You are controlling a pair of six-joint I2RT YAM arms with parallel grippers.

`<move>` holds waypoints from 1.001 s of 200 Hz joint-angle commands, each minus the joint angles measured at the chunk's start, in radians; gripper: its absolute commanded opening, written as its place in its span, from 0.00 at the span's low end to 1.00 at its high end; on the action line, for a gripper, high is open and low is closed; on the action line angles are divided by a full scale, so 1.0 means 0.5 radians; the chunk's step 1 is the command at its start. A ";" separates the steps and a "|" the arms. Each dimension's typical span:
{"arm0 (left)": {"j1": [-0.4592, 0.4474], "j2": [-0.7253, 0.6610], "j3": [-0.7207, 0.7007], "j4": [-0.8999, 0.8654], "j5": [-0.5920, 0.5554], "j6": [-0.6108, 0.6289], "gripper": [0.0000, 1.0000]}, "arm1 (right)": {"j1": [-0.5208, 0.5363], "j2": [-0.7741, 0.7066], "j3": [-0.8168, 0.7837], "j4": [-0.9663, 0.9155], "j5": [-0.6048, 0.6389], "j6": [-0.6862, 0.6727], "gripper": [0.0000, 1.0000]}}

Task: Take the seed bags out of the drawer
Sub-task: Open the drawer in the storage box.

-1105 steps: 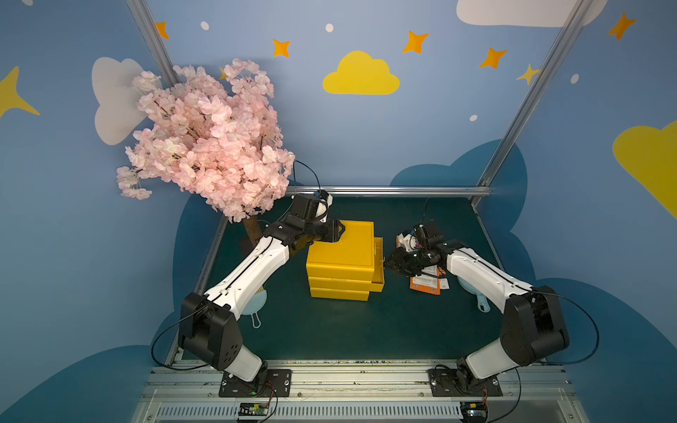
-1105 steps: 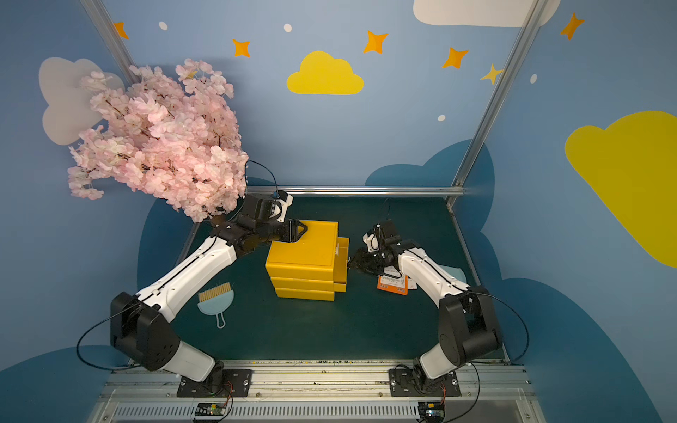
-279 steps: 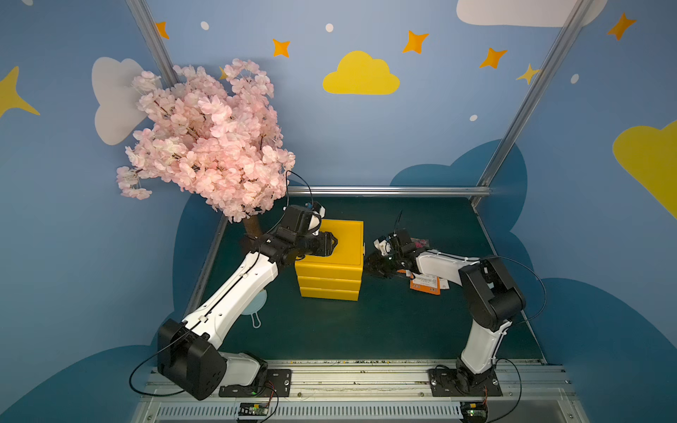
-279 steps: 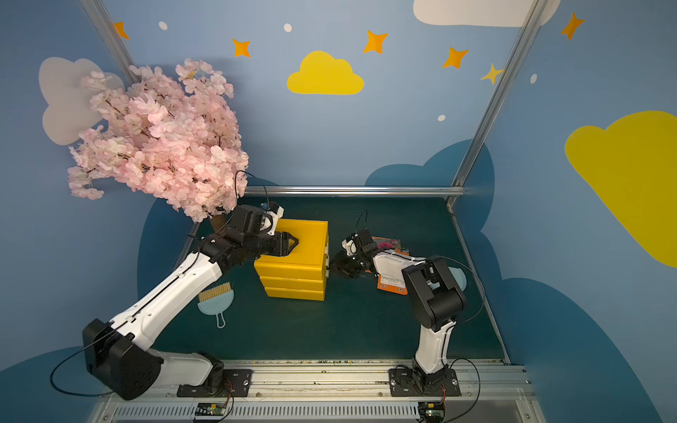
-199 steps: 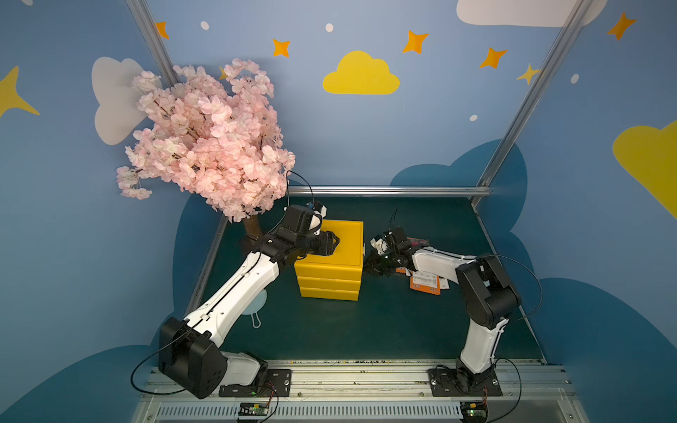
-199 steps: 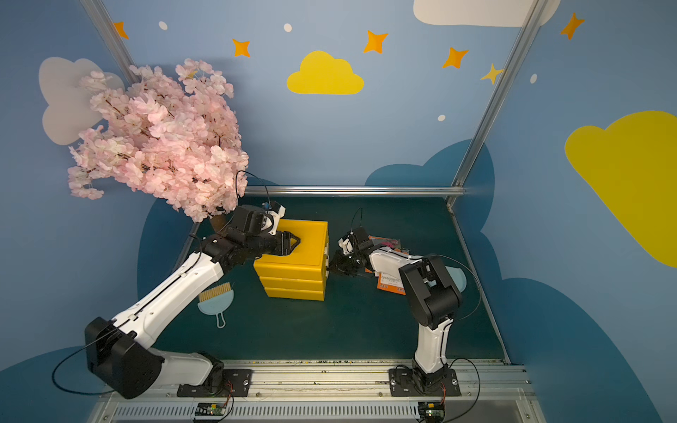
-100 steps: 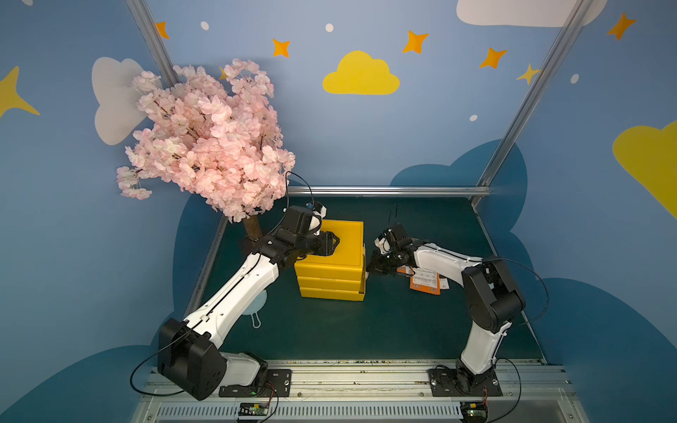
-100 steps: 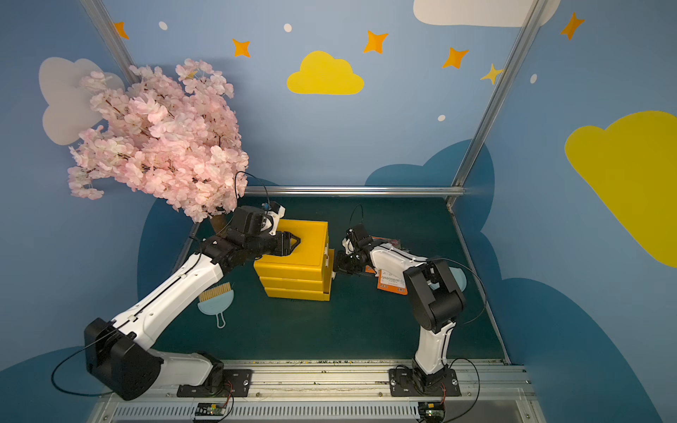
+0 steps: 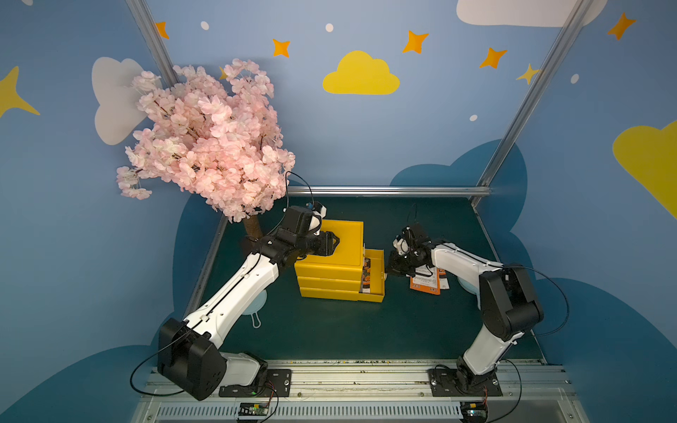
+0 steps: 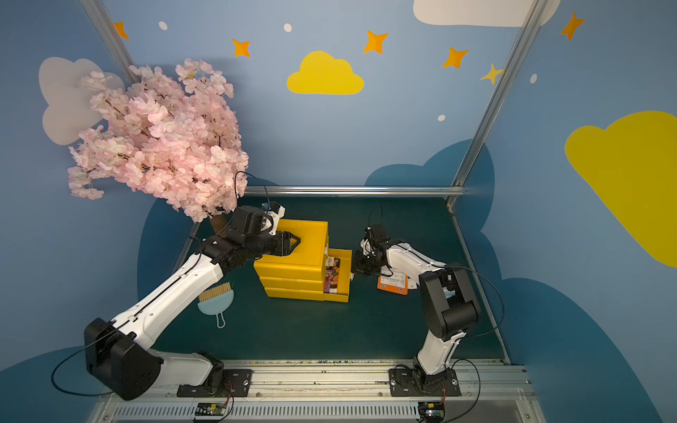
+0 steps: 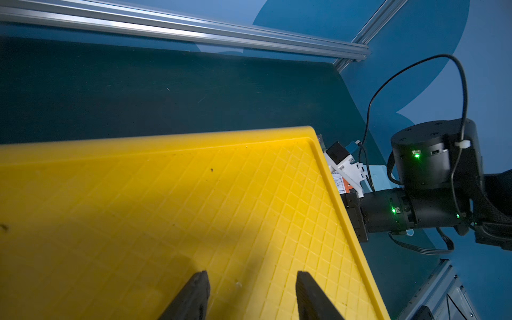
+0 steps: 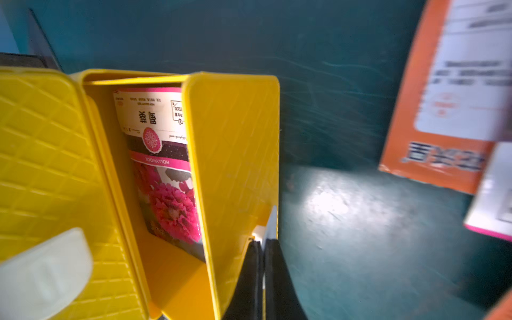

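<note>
Yellow plastic drawer [image 9: 378,293] standing partway out of cabinet [image 9: 342,240], magenta-flowered seed bag [image 12: 166,182] inside. Right gripper [image 12: 261,245] clamped tight on white tab handle [image 12: 270,221]. Left gripper [image 11: 250,279] half-spread, empty, over cabinet top.

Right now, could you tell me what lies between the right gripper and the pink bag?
The drawer's front wall: the right gripper pinches its white tab outside, the pink bag lies inside; the right wrist view shows it.

Both top views are bright, evenly lit and sharp, bowed at the edges. Wrist views are dim; glare patches the mat [image 12: 332,205], blur around it.
</note>
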 commanded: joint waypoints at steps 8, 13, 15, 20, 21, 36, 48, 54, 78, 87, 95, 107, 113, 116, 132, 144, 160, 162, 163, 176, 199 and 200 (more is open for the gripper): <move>0.016 0.166 -0.163 -0.533 -0.024 -0.045 0.56 | -0.063 -0.117 -0.036 -0.035 -0.073 -0.076 0.00; 0.016 0.164 -0.163 -0.533 -0.027 -0.043 0.56 | -0.072 -0.121 -0.041 -0.039 -0.073 -0.083 0.00; 0.016 0.164 -0.161 -0.536 -0.029 -0.044 0.56 | -0.076 -0.124 -0.042 -0.041 -0.073 -0.086 0.00; 0.016 0.164 -0.163 -0.535 -0.028 -0.046 0.56 | -0.085 -0.130 -0.047 -0.045 -0.072 -0.089 0.00; 0.016 0.164 -0.163 -0.536 -0.028 -0.045 0.56 | -0.086 -0.132 -0.048 -0.044 -0.073 -0.091 0.00; 0.016 0.165 -0.158 -0.535 -0.027 -0.047 0.56 | -0.117 -0.143 -0.063 -0.044 -0.079 -0.105 0.00; 0.016 0.165 -0.157 -0.536 -0.027 -0.048 0.56 | -0.141 -0.143 -0.063 -0.049 -0.091 -0.115 0.00; 0.016 0.166 -0.156 -0.536 -0.024 -0.046 0.56 | -0.147 -0.140 -0.060 -0.048 -0.095 -0.120 0.00; 0.016 0.174 -0.155 -0.533 -0.021 -0.048 0.56 | -0.166 -0.127 -0.053 -0.045 -0.097 -0.129 0.00; 0.016 0.174 -0.152 -0.535 -0.018 -0.051 0.56 | -0.169 -0.119 -0.049 -0.046 -0.098 -0.129 0.00; 0.016 0.176 -0.154 -0.533 -0.018 -0.049 0.56 | -0.175 -0.113 -0.048 -0.043 -0.095 -0.129 0.00; 0.016 0.176 -0.154 -0.533 -0.018 -0.047 0.56 | -0.183 -0.105 -0.048 -0.046 -0.086 -0.129 0.00; 0.016 0.177 -0.154 -0.532 -0.018 -0.046 0.56 | -0.187 -0.099 -0.048 -0.046 -0.084 -0.133 0.00; 0.016 0.176 -0.154 -0.532 -0.018 -0.047 0.56 | -0.188 -0.100 -0.046 -0.046 -0.082 -0.133 0.00; 0.016 0.177 -0.154 -0.530 -0.015 -0.048 0.56 | -0.196 -0.100 -0.046 -0.052 -0.067 -0.139 0.00; 0.016 0.176 -0.154 -0.530 -0.014 -0.048 0.56 | -0.203 -0.101 -0.043 -0.057 -0.052 -0.144 0.00; 0.016 0.180 -0.154 -0.524 -0.012 -0.047 0.56 | -0.208 -0.100 -0.031 -0.069 -0.042 -0.155 0.00; 0.016 0.179 -0.156 -0.525 -0.012 -0.047 0.56 | -0.209 -0.099 -0.031 -0.072 -0.043 -0.157 0.00; 0.016 0.179 -0.157 -0.525 -0.012 -0.048 0.56 | -0.209 -0.098 -0.029 -0.073 -0.040 -0.157 0.00; 0.016 0.181 -0.155 -0.522 -0.008 -0.050 0.56 | -0.209 -0.094 -0.025 -0.083 -0.021 -0.166 0.00; 0.016 0.182 -0.156 -0.518 -0.003 -0.048 0.56 | -0.214 -0.113 -0.020 -0.111 0.033 -0.174 0.14; 0.016 0.182 -0.156 -0.518 -0.004 -0.047 0.56 | -0.215 -0.116 -0.021 -0.114 0.035 -0.175 0.15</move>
